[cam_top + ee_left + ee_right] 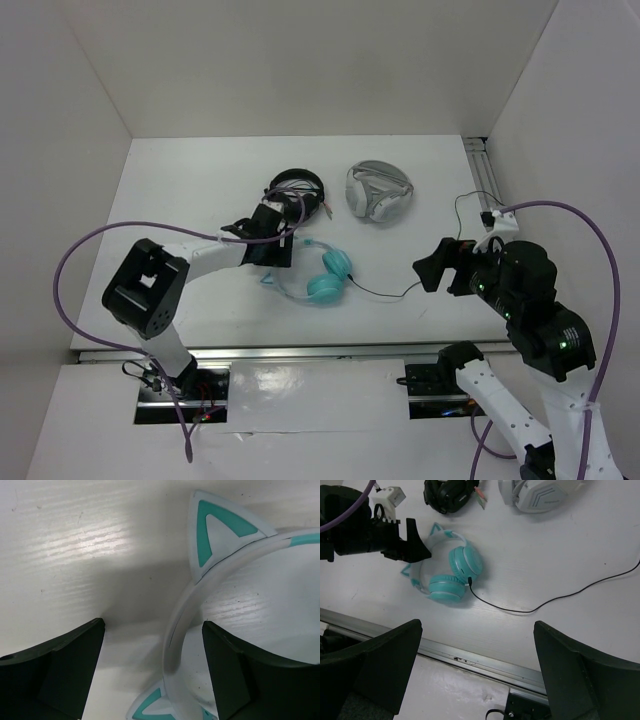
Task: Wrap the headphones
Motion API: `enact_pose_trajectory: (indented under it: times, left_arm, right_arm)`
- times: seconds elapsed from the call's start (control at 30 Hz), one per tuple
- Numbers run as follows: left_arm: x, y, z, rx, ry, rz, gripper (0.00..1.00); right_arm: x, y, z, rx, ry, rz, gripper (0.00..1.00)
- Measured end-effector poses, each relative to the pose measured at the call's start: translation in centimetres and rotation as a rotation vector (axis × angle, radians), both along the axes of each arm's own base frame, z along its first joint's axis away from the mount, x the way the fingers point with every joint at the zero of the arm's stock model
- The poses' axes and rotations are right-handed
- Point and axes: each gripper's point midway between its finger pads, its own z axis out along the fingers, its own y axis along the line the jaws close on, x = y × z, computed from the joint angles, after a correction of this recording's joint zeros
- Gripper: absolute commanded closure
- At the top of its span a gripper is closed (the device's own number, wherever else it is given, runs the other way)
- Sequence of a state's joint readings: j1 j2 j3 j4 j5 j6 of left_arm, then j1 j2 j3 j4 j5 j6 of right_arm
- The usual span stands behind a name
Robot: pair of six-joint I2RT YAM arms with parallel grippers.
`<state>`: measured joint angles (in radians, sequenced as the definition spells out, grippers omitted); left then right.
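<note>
teal headphones (pixel 322 278) lie flat on the counter (pixel 200 180) near mid-front, with black headphones (pixel 297 187) at their 11 o'clock and grey-white headphones (pixel 380 190) at 1 o'clock. left end effector (pixel 152 627) is spread wide and low over the cat-ear headband (pixel 180 620), which passes between its fingers ungripped. right end effector (pixel 477 625) gapes wide and empty at 3 o'clock, above the thin black cable (pixel 545 602) trailing that way.

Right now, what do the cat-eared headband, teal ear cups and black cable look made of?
Headband: seemingly hard plastic, pale and satin-smooth with crisp moulded edges. Ear cups: probably teal plastic shells, softly shiny. Cable: thin, black, likely rubber-coated, since it lies in loose curves.
</note>
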<state>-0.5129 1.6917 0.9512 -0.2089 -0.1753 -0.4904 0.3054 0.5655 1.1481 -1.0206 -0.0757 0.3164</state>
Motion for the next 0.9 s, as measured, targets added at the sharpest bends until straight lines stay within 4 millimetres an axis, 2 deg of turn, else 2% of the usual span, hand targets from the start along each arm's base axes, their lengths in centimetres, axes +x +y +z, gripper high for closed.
enact_pose_trajectory:
  times: [0.07, 0.2, 0.23, 0.4, 0.43, 0.47, 0.53, 0.73, 0.9]
  left_arm:
    - [0.4, -0.1, 0.0, 0.005, -0.016, -0.016, 0.1]
    - [0.9, -0.3, -0.1, 0.015, -0.026, -0.036, 0.22]
    - [1.1, -0.5, -0.1, 0.016, -0.029, -0.037, 0.34]
    - [0.8, -1.5, -0.2, 0.041, -0.045, -0.055, 0.43]
    - [0.7, -1.6, -0.2, 0.046, -0.045, -0.057, 0.48]
    - [0.6, -1.7, -0.3, 0.05, -0.044, -0.057, 0.6]
    - [0.4, -1.8, -0.4, 0.051, -0.043, -0.046, 0.66]
    - [0.4, -2.4, -0.5, 0.048, -0.029, -0.032, 1.0]
    - [0.5, -3.4, -0.4, 0.049, -0.036, -0.023, 1.0]
  right_arm:
    - [0.2, 0.1, -0.3, 0.001, 0.005, 0.004, 0.0]
    - [0.4, 0.5, -0.2, 0.011, -0.005, 0.017, 0.0]
    - [0.4, 0.5, -0.1, 0.012, -0.008, 0.017, 0.0]
    - [0.4, 0.5, -0.1, 0.012, -0.01, 0.017, 0.0]
    - [0.4, 0.5, 0.0, 0.013, -0.01, 0.017, 0.0]
    - [0.4, 0.5, 0.0, 0.013, -0.011, 0.016, 0.0]
    - [0.4, 0.5, 0.3, 0.016, -0.018, 0.016, 0.0]
    - [0.2, 0.3, 1.8, 0.025, -0.056, 0.012, 0.0]
    - [0.1, 0.2, 2.3, 0.028, -0.068, 0.007, 0.0]
